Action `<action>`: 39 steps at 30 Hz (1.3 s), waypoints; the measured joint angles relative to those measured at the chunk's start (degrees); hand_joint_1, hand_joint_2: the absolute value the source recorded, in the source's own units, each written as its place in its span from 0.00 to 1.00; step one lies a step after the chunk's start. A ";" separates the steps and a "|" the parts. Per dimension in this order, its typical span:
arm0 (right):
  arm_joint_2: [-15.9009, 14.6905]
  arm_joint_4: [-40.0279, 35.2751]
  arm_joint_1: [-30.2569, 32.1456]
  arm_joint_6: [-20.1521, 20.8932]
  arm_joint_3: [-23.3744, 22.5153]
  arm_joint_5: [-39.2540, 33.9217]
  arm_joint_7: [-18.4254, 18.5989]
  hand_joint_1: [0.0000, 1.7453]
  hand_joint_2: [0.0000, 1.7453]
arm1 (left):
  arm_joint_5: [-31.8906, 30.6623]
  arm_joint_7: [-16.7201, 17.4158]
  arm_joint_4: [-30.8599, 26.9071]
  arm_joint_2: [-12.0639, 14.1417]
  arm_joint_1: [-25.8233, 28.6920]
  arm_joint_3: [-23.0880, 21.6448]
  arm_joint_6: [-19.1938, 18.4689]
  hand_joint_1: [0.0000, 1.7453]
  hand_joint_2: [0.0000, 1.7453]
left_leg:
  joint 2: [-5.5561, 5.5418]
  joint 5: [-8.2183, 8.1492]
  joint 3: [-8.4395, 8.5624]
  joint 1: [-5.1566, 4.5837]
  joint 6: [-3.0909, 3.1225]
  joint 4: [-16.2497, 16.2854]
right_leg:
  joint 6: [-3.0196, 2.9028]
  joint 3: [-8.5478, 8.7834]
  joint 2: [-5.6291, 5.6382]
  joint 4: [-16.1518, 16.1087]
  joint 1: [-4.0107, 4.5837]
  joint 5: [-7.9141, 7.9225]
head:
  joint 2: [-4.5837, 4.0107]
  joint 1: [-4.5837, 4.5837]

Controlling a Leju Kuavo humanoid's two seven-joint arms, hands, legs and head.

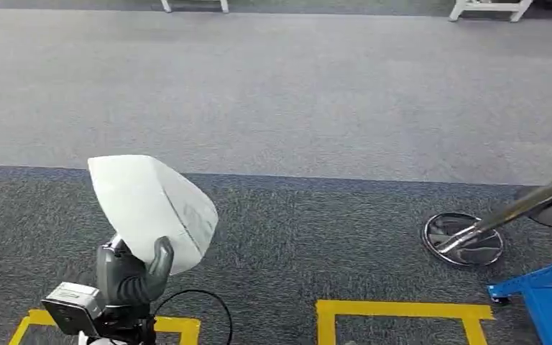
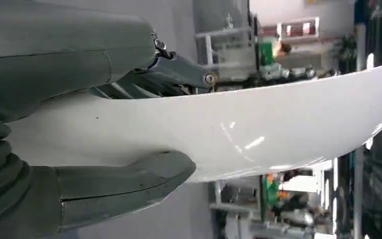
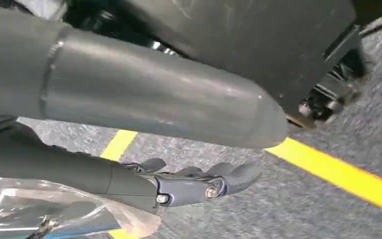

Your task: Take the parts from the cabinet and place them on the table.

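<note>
A white curved shell part [image 1: 151,205] stands up over the dark carpet at the lower left of the head view. My left hand [image 1: 133,277] grips its lower edge, with the thumb across the front. In the left wrist view the same white part [image 2: 258,129] runs between the thumb [image 2: 129,184] and the fingers [image 2: 179,72]. My right hand [image 3: 144,99] hangs over the floor, and floor shows between its thumb and its outstretched fingers [image 3: 199,183]. Crumpled clear plastic film [image 3: 30,209] lies beside those fingers; what it belongs to is unclear.
Yellow tape outlines [image 1: 402,310] mark the carpet near my feet. A chrome post with a round base [image 1: 463,239] leans in at the right, next to a blue frame [image 1: 546,298]. White furniture legs [image 1: 489,8] stand far ahead across the grey carpet.
</note>
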 joint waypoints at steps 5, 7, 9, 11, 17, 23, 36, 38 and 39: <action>-0.02 0.02 0.42 0.15 -0.20 -0.04 0.02 0.00 0.00 | 0.17 0.46 0.37 0.00 0.06 -0.11 -0.26 1.00 1.00 | -4.34 -0.08 0.04 0.00 0.28 0.12 | 0.13 -8.48 3.04 13.91 0.02 -3.14 | 0.00 0.09; -0.02 0.02 0.35 0.33 -0.22 -0.07 0.04 0.00 0.00 | 0.20 0.52 0.44 -0.02 0.04 -0.17 -0.37 1.00 1.00 | -6.18 -0.22 0.18 0.10 0.08 0.35 | 0.04 -5.27 3.83 5.05 -0.14 2.91 | 0.00 0.11; -0.18 0.04 0.26 0.57 -0.24 -0.04 0.22 0.00 0.00 | 0.35 0.52 0.57 -0.02 0.02 -0.28 -0.37 1.00 1.00 | -7.45 -0.48 0.04 0.04 -0.50 0.62 | -0.07 -2.55 8.50 -1.40 -0.56 4.29 | 0.00 0.11; -0.20 0.04 0.24 0.61 -0.24 0.02 0.22 0.00 0.00 | 0.57 0.52 0.66 -0.02 -0.12 -0.44 -0.44 1.00 1.00 | -8.41 -0.30 -0.52 0.37 -1.17 0.91 | -0.39 -1.73 7.99 -2.25 -0.41 4.45 | 0.00 0.07; -0.20 0.04 0.32 0.63 -0.57 0.41 0.35 0.00 0.00 | 1.97 0.11 0.74 0.07 -0.38 -0.50 -0.96 1.00 1.00 | -2.93 -5.95 -5.32 0.42 -2.71 11.16 | -2.35 -0.77 3.37 -2.92 -0.18 4.38 | 0.00 -0.43; -0.28 0.04 0.11 1.12 -0.55 2.60 1.31 0.00 0.00 | 2.47 -0.07 0.72 0.15 -0.16 -0.39 0.87 1.00 1.00 | -0.19 -0.12 -2.10 0.84 -2.82 5.13 | -2.13 0.40 -1.57 -2.90 -0.10 3.39 | 0.00 -0.48; -0.24 -0.02 -0.39 1.86 0.09 5.42 1.88 0.00 0.00 | 4.55 -0.26 -0.44 1.00 2.26 2.27 2.05 1.00 1.00 | -4.65 -0.36 0.07 0.28 0.19 0.33 | 0.18 -8.25 3.06 13.04 0.04 -2.47 | 0.00 0.55; -0.26 -0.02 -0.44 1.90 0.09 5.44 2.05 0.00 0.00 | 4.33 -0.18 -0.44 0.98 2.21 2.45 2.01 1.00 1.00 | -6.37 -0.49 0.37 0.38 -0.01 0.41 | -0.02 -4.18 4.27 3.12 -0.10 3.63 | 0.00 0.55; -0.26 -0.02 -0.50 1.90 0.09 5.42 2.05 0.00 0.00 | 4.31 -0.17 -0.44 0.98 2.13 2.51 2.01 1.00 1.00 | -6.98 -0.61 0.37 0.46 -0.25 0.46 | -0.09 -2.47 6.78 -1.17 -0.34 4.97 | 0.00 0.55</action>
